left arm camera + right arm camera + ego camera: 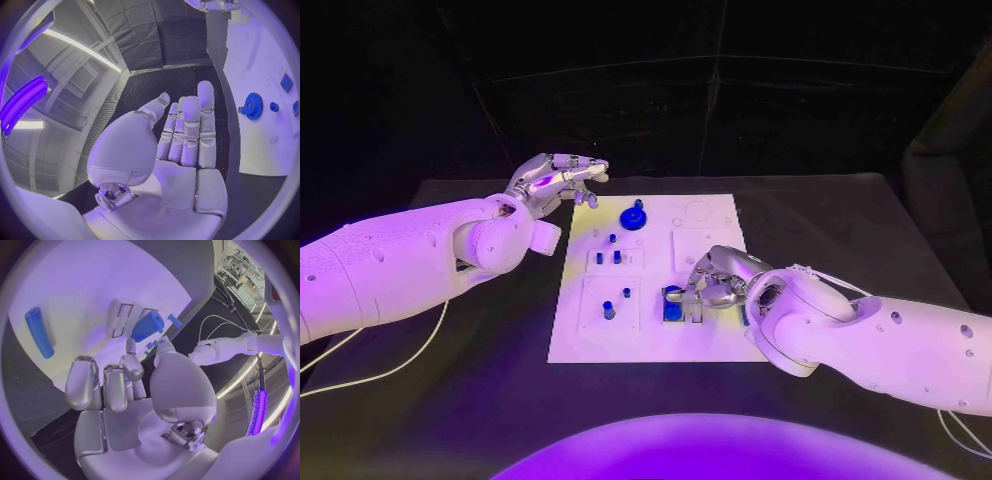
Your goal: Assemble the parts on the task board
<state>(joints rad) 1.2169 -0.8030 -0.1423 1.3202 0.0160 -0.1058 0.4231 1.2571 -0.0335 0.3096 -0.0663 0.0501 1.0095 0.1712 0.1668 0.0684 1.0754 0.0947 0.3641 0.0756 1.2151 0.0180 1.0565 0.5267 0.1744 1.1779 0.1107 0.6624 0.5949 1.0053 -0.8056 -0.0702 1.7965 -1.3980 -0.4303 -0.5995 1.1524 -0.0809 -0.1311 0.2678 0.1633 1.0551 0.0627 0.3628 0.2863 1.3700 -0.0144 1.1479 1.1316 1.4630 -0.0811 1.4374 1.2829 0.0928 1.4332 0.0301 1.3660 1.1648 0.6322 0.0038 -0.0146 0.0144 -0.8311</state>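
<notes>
Right hand (pixel 708 283) pinches a blue part (pixel 674 304) over the task board (pixel 718 340); keep it upright, seat it squarely; left hand (pixel 557 180) hovers spread, empty.

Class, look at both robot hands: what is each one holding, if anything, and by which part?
The left hand holds nothing; its fingers lie straight. The right hand rests at a blue part on the task board; whether it grips it cannot be told.

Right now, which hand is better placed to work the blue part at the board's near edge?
The right hand: it sits right by that blue part, while the left hand hovers off the board's far corner.
</notes>
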